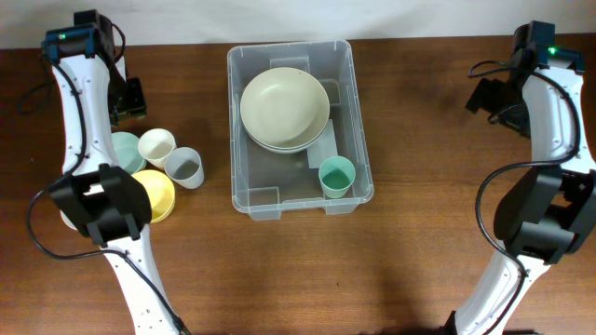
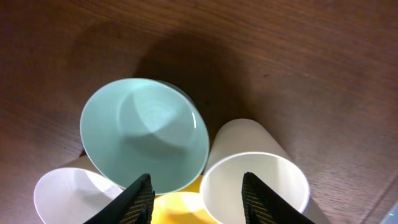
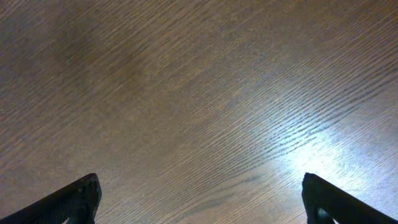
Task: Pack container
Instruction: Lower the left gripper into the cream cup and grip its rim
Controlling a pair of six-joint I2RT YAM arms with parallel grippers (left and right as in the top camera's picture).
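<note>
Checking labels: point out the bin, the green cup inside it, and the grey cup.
bin (image 1: pixel 289 179), overhead view, bare floor.
green cup (image 1: pixel 336 176), overhead view, its inside.
grey cup (image 1: pixel 185 168), overhead view, its inside.

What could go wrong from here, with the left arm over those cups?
The teal cup and cream cup sit crowded together, so the open left gripper may knock one while closing on the other. Inside the container, stacked bowls leave little free floor at the back; a dropped cup could land askew.
</note>
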